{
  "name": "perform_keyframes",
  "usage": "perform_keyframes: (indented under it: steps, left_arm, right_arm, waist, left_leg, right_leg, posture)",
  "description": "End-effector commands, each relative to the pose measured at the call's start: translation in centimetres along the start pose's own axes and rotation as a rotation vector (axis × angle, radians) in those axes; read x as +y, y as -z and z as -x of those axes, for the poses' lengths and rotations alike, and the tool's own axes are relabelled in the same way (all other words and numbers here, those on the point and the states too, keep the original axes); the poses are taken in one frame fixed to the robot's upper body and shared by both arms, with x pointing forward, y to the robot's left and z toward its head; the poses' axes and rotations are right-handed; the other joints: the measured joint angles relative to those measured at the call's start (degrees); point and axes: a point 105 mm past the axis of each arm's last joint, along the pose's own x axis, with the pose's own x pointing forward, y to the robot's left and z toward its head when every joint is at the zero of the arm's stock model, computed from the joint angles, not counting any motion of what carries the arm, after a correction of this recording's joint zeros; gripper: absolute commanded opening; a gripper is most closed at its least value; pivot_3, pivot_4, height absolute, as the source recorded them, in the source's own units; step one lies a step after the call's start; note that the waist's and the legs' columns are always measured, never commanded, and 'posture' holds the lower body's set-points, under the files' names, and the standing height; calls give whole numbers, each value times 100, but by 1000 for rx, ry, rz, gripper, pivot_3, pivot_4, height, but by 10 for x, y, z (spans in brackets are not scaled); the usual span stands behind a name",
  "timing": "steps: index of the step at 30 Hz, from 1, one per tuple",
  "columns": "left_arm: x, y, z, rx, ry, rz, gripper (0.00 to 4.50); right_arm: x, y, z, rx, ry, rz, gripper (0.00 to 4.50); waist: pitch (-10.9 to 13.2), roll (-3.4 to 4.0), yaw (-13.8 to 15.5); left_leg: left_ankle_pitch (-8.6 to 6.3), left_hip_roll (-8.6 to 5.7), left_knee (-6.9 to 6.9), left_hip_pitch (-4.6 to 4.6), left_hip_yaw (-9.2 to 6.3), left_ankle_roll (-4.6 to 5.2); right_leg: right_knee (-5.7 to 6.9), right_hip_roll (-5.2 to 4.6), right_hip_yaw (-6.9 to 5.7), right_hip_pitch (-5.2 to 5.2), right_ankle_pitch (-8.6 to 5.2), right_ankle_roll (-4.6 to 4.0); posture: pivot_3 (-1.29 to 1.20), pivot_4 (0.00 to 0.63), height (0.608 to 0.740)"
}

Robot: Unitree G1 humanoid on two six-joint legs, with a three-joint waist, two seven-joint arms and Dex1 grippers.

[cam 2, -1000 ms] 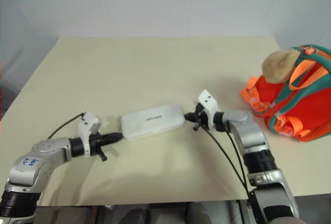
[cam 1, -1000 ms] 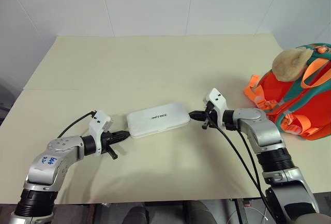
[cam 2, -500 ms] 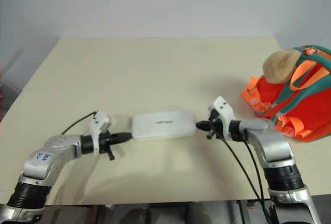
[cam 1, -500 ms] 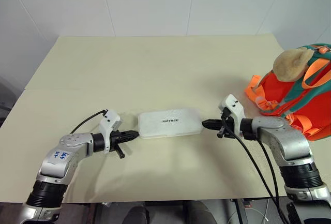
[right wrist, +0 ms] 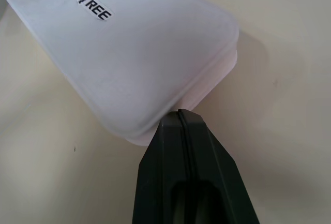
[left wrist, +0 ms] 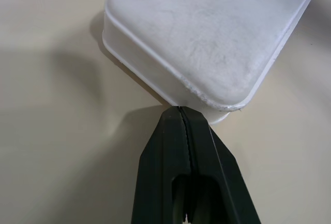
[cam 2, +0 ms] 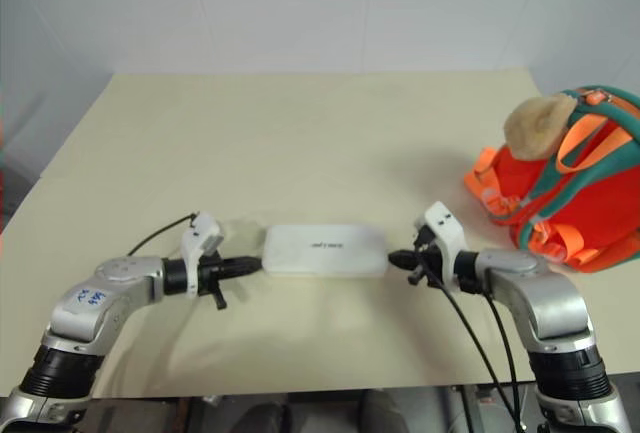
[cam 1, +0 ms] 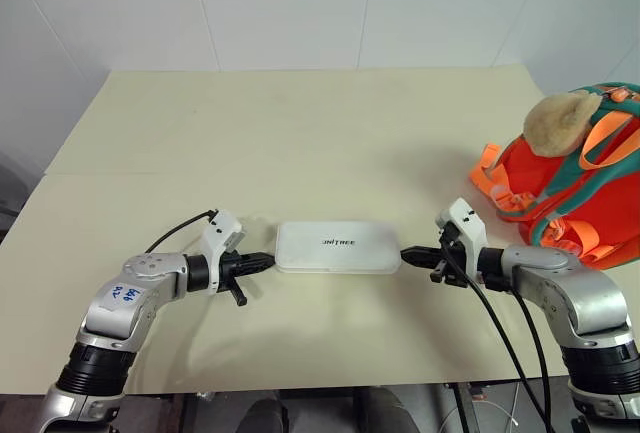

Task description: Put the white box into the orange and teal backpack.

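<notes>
On the beige counter [cam 1: 300,133], the flat white plastic box [cam 1: 338,247] lies between the left pincer [cam 1: 268,261] and right pincer [cam 1: 408,253], both pressed together, tips touching its ends.

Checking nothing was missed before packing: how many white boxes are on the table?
1. The white box lies flat on the table, between the left gripper and right gripper.

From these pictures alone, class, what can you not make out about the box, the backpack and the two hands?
- Orange and teal backpack: head views, cut off by the right edge; any opening unseen.
- White box: underside hidden against the table.
- Left hand and right hand: shut tips at the box ends; actual contact not certain.
</notes>
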Motion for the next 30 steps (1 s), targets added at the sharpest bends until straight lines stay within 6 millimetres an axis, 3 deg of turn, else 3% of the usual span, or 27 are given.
perform_keyframes:
  steps: [1,13,21,22,26,30]
  left_arm:
    - [-22,-12,-6,-40,99,-35,0]
    - [-23,-13,3,-35,65,-31,0]
    - [7,-13,42,11,-25,-65,0]
    - [14,-12,49,17,-46,-68,407]
    - [25,-14,65,-1,-43,-27,1404]
    - [29,-19,70,-12,-4,176,2581]
  right_arm:
    - [11,-14,-5,-53,-61,58,120]
    - [1,-10,-8,-35,-55,71,120]
    - [-22,-7,21,31,2,42,120]
    - [-25,-6,27,53,10,35,857]
    - [-37,-9,42,91,59,24,1947]
    - [-50,-26,49,62,110,-40,3234]
  waist:
    - [0,0,0]
    - [0,0,-4]
    - [0,0,-7]
    - [0,0,-5]
    - [0,0,-5]
    - [1,-1,-11]
  left_leg:
    - [0,0,0,0,0,0]
    - [0,0,1,1,0,0]
    - [0,1,0,1,0,0]
    - [0,1,0,1,1,0]
    - [-2,1,-1,1,3,4]
    - [-3,1,3,0,3,6]
  right_leg:
    - [0,0,0,0,0,0]
    - [-2,1,0,0,0,0]
    - [-4,1,0,0,0,-1]
    - [-6,1,0,0,0,-1]
    - [-12,1,-2,0,-2,-3]
    - [-8,0,-1,0,-1,-2]
  posture:
    - [0,150,740]
    - [0,150,740]
    - [0,150,740]
    - [0,150,740]
    - [0,150,740]
    - [0,150,740]
